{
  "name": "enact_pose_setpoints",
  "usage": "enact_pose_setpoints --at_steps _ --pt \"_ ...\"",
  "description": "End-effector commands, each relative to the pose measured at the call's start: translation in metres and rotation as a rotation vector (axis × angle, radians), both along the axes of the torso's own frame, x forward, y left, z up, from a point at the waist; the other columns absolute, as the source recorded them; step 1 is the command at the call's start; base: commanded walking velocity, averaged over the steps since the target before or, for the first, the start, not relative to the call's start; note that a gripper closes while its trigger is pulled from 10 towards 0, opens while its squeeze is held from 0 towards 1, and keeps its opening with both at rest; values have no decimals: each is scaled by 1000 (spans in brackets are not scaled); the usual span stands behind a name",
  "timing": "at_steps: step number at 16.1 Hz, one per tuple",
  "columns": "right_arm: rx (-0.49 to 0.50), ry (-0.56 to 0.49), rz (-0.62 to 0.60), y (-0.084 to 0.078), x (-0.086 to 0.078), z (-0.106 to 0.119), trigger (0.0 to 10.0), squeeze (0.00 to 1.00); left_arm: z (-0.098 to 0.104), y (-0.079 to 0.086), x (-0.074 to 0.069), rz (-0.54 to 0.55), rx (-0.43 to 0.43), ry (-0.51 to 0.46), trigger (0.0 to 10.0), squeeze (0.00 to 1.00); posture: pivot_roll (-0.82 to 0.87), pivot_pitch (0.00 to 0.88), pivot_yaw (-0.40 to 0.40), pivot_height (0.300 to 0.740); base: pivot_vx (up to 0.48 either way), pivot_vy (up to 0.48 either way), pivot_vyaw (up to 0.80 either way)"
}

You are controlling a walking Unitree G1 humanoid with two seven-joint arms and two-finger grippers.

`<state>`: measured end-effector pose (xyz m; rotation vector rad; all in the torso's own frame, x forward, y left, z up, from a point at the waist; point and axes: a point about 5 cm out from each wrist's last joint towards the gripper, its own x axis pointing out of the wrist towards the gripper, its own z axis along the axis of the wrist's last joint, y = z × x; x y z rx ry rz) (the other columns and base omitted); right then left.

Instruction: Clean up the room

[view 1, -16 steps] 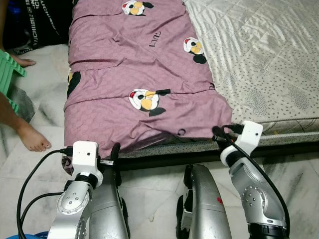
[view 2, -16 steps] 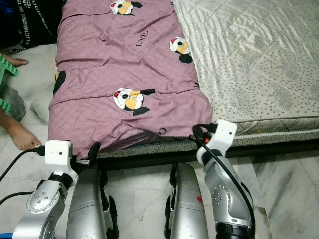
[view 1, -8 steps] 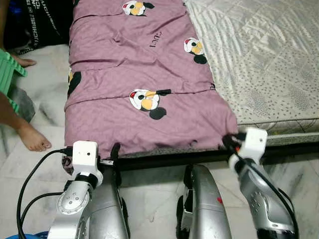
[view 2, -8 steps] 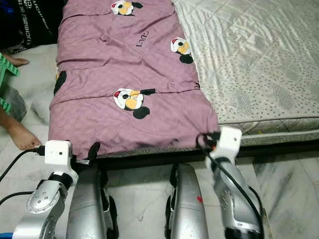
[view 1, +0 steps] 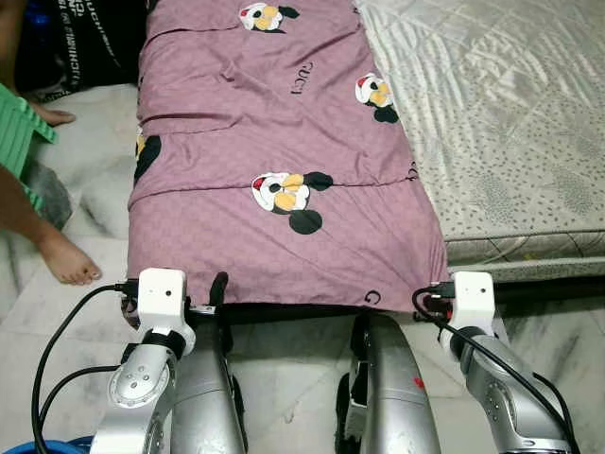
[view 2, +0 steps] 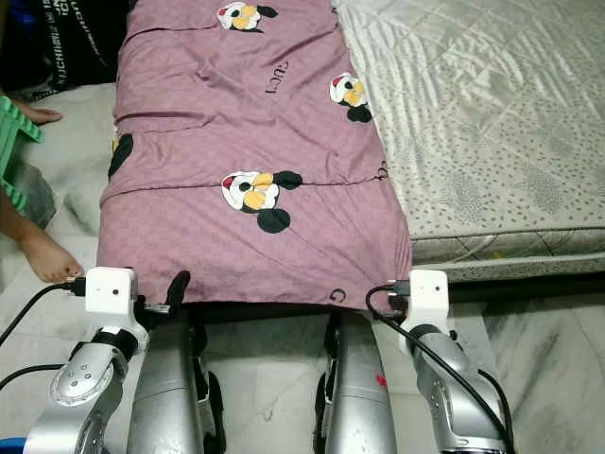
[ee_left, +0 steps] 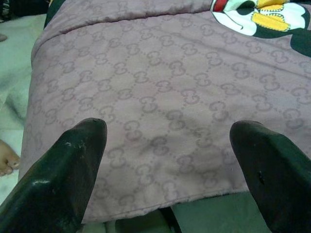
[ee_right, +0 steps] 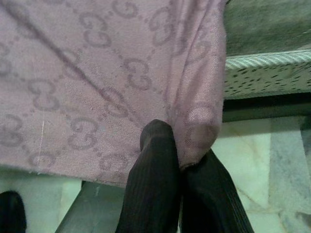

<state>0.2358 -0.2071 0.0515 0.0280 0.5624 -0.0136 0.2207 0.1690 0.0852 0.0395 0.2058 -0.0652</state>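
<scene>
One purple blanket [view 1: 284,189], one mattress [view 1: 510,123], two claws: left [ee_left: 170,160], right [ee_right: 182,165].

The left gripper's [ee_left: 165,160] fingers [ee_left: 73,170] stand spread, with bare purple blanket [view 1: 284,142] lying flat ahead of them and open space between the tips. The right gripper's [ee_right: 177,160] fingers [ee_right: 155,179] are pinched on the blanket's corner, the mattress [view 1: 510,123] edge just beside them. A person's foot [view 1: 66,260] stands on the floor [view 1: 85,180] outward of the left fingers.
</scene>
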Motion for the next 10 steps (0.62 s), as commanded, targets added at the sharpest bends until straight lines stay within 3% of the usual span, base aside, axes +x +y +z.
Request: enact_pose_setpoints --at_steps 1,2,5,6,8,10 --pt "-12 98 -28 -7 -15 -17 10000 220 -7 2 -5 4 16 44 10000 0 55 234 -14 567 0 0 0" --pt "-4 59 -54 -9 -11 -11 10000 1000 -7 2 -5 3 17 45 10000 0 57 235 -12 567 0 0 0" --pt "-90 -61 -121 -21 -3 8 10000 1000 -7 2 -4 4 19 48 10000 0 57 235 -14 567 0 0 0" --pt "-162 -55 -141 -29 -8 11 10000 1000 -8 2 -4 4 19 50 10000 0 56 235 -16 567 0 0 0" --pt "-193 -56 -158 -34 -15 14 10000 1000 -8 2 -5 5 18 54 10000 0 53 237 -17 567 0 0 0" --pt "-230 -162 -231 -47 -15 28 10000 1000 -9 2 -4 3 15 59 10000 0 51 238 -18 567 0 0 0"
